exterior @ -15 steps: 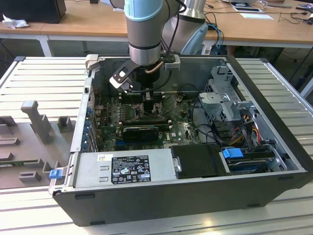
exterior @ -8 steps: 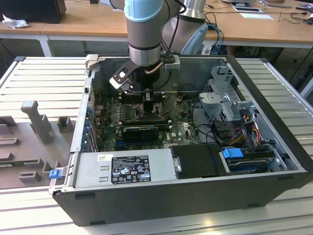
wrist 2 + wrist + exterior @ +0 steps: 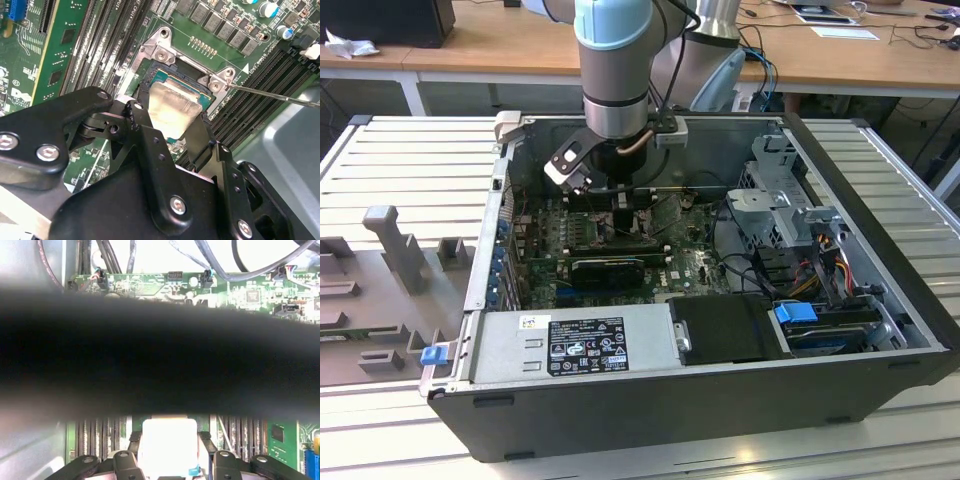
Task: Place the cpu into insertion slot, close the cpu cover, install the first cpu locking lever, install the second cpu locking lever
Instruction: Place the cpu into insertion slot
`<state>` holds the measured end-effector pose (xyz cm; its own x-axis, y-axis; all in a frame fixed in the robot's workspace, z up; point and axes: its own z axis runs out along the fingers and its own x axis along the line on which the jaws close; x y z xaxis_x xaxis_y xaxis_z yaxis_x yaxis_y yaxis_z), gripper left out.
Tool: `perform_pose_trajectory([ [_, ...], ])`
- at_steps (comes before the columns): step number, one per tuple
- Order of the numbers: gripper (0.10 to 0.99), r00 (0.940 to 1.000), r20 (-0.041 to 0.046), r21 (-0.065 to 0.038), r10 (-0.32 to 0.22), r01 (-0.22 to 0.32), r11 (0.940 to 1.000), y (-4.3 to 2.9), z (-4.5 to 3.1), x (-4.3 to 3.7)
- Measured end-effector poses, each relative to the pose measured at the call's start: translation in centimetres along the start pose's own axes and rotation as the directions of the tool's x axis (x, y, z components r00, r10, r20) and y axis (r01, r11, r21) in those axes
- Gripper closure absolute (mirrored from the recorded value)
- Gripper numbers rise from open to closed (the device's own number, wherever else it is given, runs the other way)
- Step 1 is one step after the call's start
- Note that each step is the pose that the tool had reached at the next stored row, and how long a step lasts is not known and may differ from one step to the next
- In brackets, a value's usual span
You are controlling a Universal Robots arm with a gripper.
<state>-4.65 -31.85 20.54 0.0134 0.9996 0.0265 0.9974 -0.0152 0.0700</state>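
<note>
The gripper clamps the cpu by opposite edges, lying flat, square over the insertion slot; memory slots flank closely

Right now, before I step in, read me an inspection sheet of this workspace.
Surface: ribbed grey metal table bearing an open black computer case.
Job's things: pale silver square cpu held at the grey-rimmed square insertion slot; whether seated, cannot tell. A thin steel locking lever sticks out from the slot's corner.
Clutter: grey moulded fixture tray, exterior view's left.
Gripper: black gripper shut on the cpu, a finger each side.
Cables: coloured wire bundle beside the drive cage.
Surroundings: wooden desks behind.
</note>
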Motion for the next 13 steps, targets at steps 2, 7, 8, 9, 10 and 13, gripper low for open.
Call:
perform_pose_trajectory([
  [2, 0.557, 1.0, -0.0001, 0.0, 0.002, -0.002, 1.0, 0.0, 0.1, 0.0],
  [7, 0.557, 1.0, -0.0002, 0.0, 0.003, -0.003, 1.0, -0.02, 0.32, -0.06],
  [8, 0.557, 1.0, 0.0005, 0.0, 0.002, -0.002, 1.0, -0.02, 0.32, -0.07],
  [9, 0.557, 1.0, 0.0009, 0.0, 0.002, -0.002, 1.0, -0.02, 0.33, -0.07],
  [10, 0.557, 1.0, 0.001, 0.0, 0.002, -0.002, 1.0, -0.02, 0.34, -0.07],
  [13, 0.549, 1.0, 0.0018, 0.0, 0.002, -0.002, 1.0, -0.02, 0.34, -0.07],
])
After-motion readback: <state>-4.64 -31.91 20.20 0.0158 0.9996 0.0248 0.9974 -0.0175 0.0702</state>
